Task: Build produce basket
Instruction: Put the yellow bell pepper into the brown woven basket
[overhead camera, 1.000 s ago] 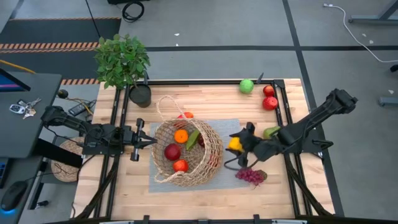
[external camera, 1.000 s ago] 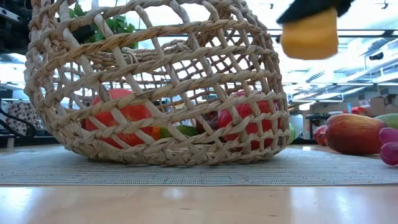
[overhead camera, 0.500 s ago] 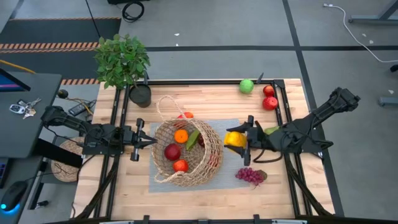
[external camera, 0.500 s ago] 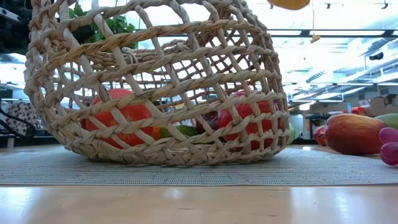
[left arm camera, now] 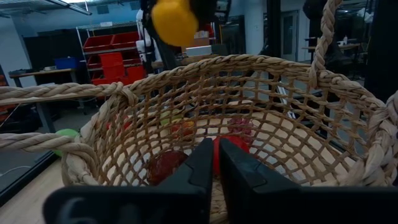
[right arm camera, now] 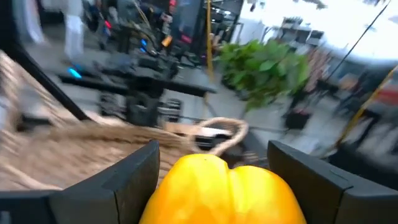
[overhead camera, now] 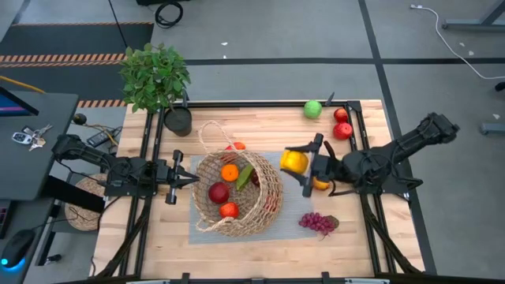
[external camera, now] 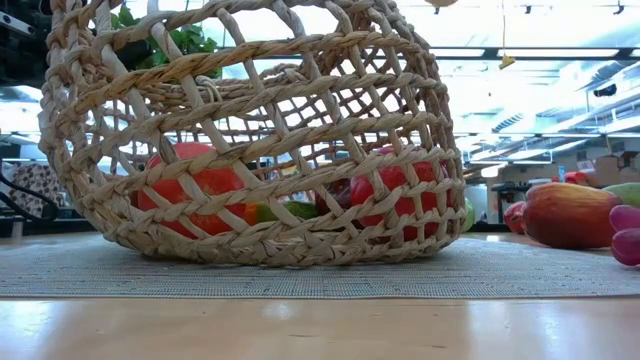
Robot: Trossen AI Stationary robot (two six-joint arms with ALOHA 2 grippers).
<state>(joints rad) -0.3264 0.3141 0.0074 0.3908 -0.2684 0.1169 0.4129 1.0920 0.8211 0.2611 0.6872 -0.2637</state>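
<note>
- Your right gripper (overhead camera: 299,163) holds the yellow piece (overhead camera: 294,162) between its fingers (right arm camera: 134,180), lifted off the worktop (overhead camera: 363,237), just beside the basket (overhead camera: 237,193).
- The basket sits on the grey mat (overhead camera: 288,225), with an orange (overhead camera: 229,173), apples (overhead camera: 218,192) and a cucumber (overhead camera: 245,177) inside.
- Your left gripper (overhead camera: 183,180) waits at the basket's other side, fingers (left arm camera: 202,165) nearly together, holding nothing.
- Grapes (overhead camera: 318,223) lie on the worktop near the right fingers.

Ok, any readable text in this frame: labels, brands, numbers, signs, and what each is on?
None readable.
The basket, the yellow piece held in the right gripper, and the table show no print.
The red bins in the left wrist view show no legible labels.
</note>
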